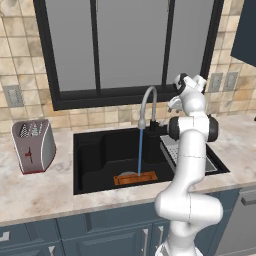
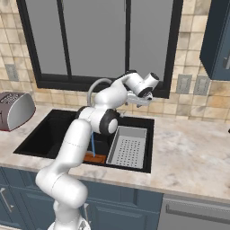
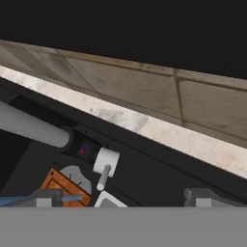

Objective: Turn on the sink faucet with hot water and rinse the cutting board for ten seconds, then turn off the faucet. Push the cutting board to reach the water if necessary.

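Note:
The grey gooseneck sink faucet (image 1: 149, 98) arches over the black sink (image 1: 95, 150). A thin light-blue stream of water (image 1: 140, 150) falls from its spout onto the orange-brown cutting board (image 1: 135, 177), which lies flat on the basin floor. My gripper (image 2: 135, 100) hovers above the back of the sink beside the faucet, touching nothing. In the hand view the gripper (image 3: 125, 198) is open, fingertips (image 3: 48, 198) wide apart, above the faucet's black base (image 3: 85, 148) and its small pale lever (image 3: 104, 168). A corner of the cutting board (image 3: 59, 185) shows there too.
A grey perforated metal rack (image 2: 128, 146) fills the sink's right compartment. A silver and red toaster (image 1: 33, 145) stands on the marble counter (image 1: 35, 192) to the left. A dark-framed window (image 1: 130, 45) and the tiled wall rise behind the faucet.

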Robot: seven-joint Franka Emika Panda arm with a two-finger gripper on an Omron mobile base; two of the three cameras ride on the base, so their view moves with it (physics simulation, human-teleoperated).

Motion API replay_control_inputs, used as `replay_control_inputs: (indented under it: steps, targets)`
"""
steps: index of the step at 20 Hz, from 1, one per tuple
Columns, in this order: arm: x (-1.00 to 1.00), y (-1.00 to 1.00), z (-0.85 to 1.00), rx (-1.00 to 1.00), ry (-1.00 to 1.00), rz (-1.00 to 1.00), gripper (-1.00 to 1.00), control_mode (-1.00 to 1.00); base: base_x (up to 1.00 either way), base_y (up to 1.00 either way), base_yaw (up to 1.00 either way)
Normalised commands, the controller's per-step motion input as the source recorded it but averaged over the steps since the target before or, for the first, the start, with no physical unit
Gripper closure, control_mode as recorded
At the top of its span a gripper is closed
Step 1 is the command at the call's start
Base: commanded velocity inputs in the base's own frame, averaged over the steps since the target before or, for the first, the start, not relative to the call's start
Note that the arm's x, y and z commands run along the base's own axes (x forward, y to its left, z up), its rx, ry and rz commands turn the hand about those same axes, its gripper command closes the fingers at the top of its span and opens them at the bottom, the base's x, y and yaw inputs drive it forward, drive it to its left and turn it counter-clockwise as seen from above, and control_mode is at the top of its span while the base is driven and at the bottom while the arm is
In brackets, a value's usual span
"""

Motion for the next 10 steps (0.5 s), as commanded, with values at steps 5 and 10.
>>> replay_control_inputs:
  steps: [5, 10]
  targets:
    - [0.0, 0.0, 0.0, 0.0, 0.0, 0.0, -1.0, -1.0, 0.0, 0.0, 0.0]
    - [0.0, 0.0, 0.0, 0.0, 0.0, 0.0, -1.0, -1.0, 0.0, 0.0, 0.0]
